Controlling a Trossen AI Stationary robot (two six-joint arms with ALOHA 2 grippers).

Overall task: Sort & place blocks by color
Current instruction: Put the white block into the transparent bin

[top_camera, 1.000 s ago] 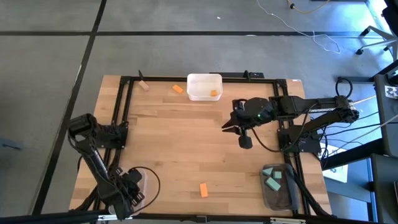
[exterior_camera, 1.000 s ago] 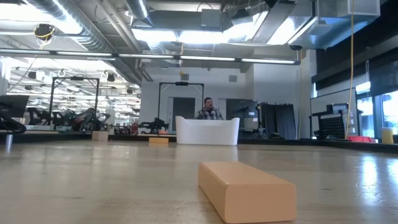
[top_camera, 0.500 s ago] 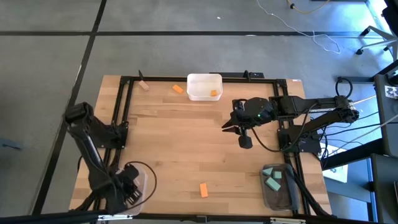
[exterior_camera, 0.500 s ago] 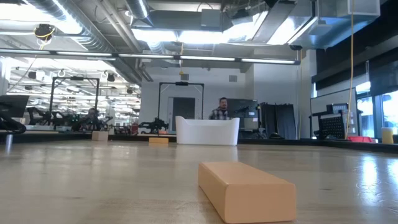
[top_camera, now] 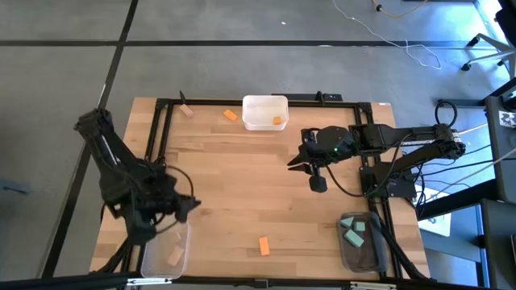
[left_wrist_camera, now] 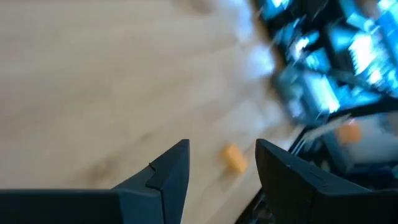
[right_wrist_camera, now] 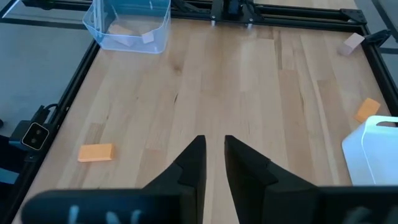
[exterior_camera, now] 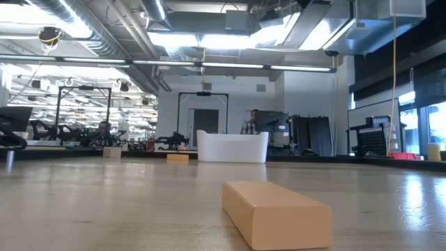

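Note:
My left gripper [top_camera: 190, 207] hangs open above the table, just beyond the far end of the clear bin [top_camera: 153, 256] at the near left corner. A tan block [top_camera: 175, 256] lies in that bin. In the left wrist view the gripper [left_wrist_camera: 222, 163] frames an orange block [left_wrist_camera: 234, 157] on the wood farther off. That orange bar [top_camera: 264, 246] lies flat near the near edge. My right gripper [top_camera: 292, 163] waits right of the table's middle, its fingers [right_wrist_camera: 197, 155] slightly apart and touching nothing. Another orange block [top_camera: 230, 114] and a tan block [top_camera: 186, 110] lie by the far edge.
A white bin [top_camera: 264, 103] at the far edge holds an orange block [top_camera: 277, 121]. A clear bin [top_camera: 361, 251] at the near right corner holds teal blocks [top_camera: 353, 237]. A black frame [top_camera: 157, 129] borders the table. A person stands in the room beyond [exterior_camera: 252, 123].
My left arm has risen from over the near-left clear bin and swung toward the far edge and the table's middle. The tan block in that bin now shows. The person in the room behind has walked to the right.

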